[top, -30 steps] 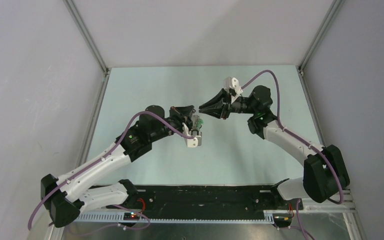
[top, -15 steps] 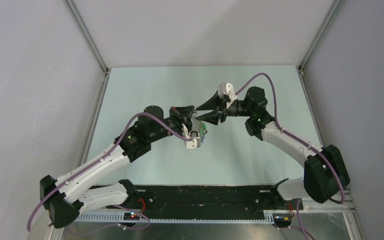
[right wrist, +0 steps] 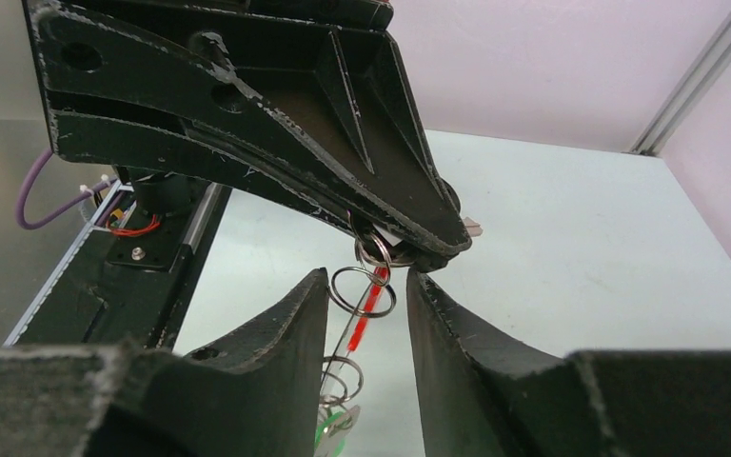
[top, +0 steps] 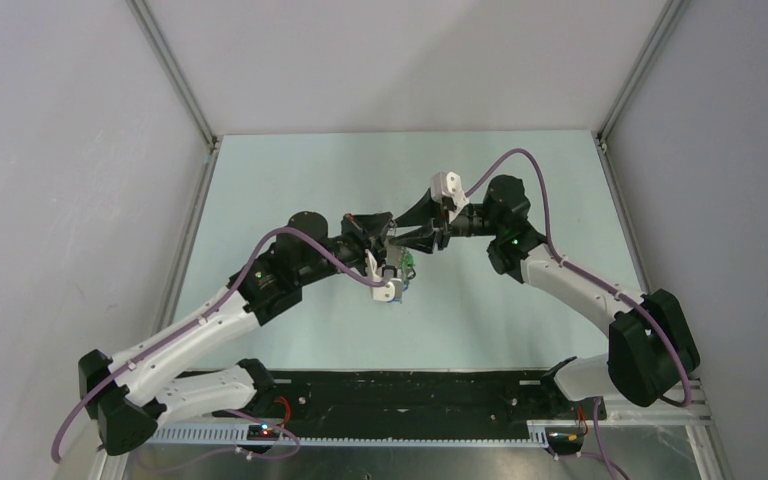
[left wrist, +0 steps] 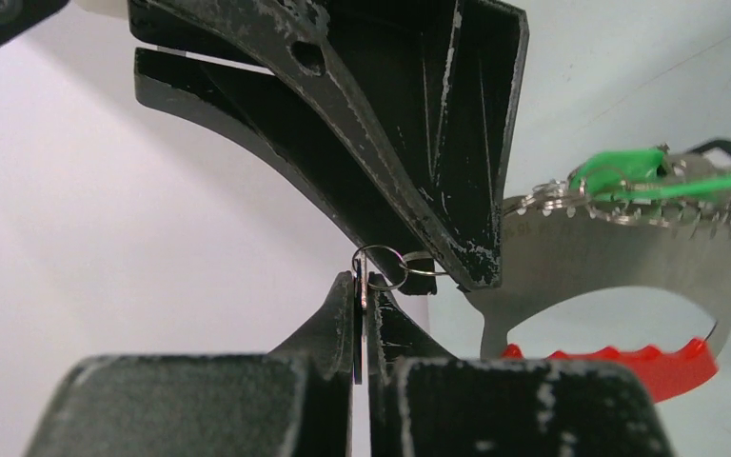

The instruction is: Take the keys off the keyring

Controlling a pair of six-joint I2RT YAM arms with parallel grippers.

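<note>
Two robot arms meet in mid-air above a pale green surface [top: 290,180]. The left tool [left wrist: 362,297] is fully closed, pinching a small wire ring [left wrist: 382,268] so the bunch hangs free instead of lying flat. The silver keys [left wrist: 619,243] dangle beside the left tool, with a red-edged metal piece beside them. Facing the left tool, the right tool [right wrist: 366,278] is about half open and grips nothing. Its fingers straddle the hanging rings, probably to work a key loose.

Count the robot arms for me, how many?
2. The left arm reaches in from the lower left, the right arm from the lower right; none seems hidden.
</note>
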